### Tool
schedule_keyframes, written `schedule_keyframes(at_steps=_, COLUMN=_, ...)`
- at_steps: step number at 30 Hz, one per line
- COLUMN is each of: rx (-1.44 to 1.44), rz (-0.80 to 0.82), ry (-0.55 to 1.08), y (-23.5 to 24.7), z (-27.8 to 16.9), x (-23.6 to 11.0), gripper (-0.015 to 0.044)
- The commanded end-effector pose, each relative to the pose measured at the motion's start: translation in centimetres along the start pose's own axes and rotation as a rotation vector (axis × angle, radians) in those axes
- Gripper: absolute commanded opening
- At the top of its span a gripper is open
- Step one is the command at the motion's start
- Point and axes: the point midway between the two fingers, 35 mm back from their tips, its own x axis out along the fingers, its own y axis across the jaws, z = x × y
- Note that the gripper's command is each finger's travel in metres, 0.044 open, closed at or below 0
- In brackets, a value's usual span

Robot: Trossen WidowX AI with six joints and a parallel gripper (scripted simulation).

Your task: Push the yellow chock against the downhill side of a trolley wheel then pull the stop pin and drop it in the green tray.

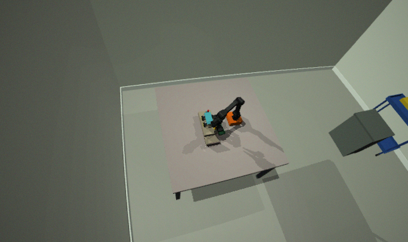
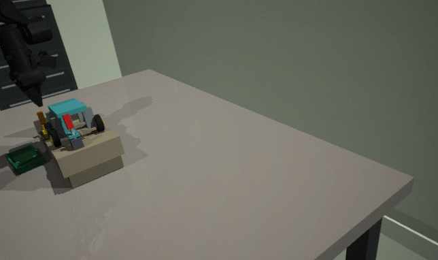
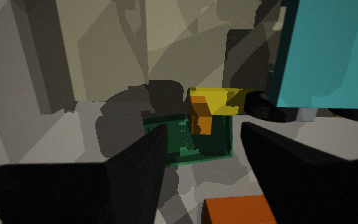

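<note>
My end effector [image 3: 202, 150] hangs half open, gripping nothing. Ahead between its fingers: orange-handled yellow chock [image 3: 207, 102] at the trolley [image 3: 325, 50] wheel, with the green tray [image 3: 215, 142] just beneath it.
</note>
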Motion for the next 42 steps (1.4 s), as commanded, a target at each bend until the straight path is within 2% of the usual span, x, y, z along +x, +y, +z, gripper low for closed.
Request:
schedule_keyframes(at_steps=1, rx=-0.109, rz=-0.005, ry=-0.069, y=-1.1, z=1.3, x=-1.3, gripper=0.0190)
schedule_keyframes(at_steps=23, rx=-0.921, rz=-0.142, ry=0.023, y=-11.2, z=3.1, x=-2.2, gripper=0.0190)
schedule_keyframes(at_steps=38, rx=-1.465, rz=-0.150, ry=0.172, y=-18.4, z=2.5, x=-2.9, gripper=0.0190)
schedule_keyframes(at_steps=42, rx=-1.519, rz=-0.145, ry=0.188, y=-19.0, z=2.3, x=-3.0, gripper=0.0190)
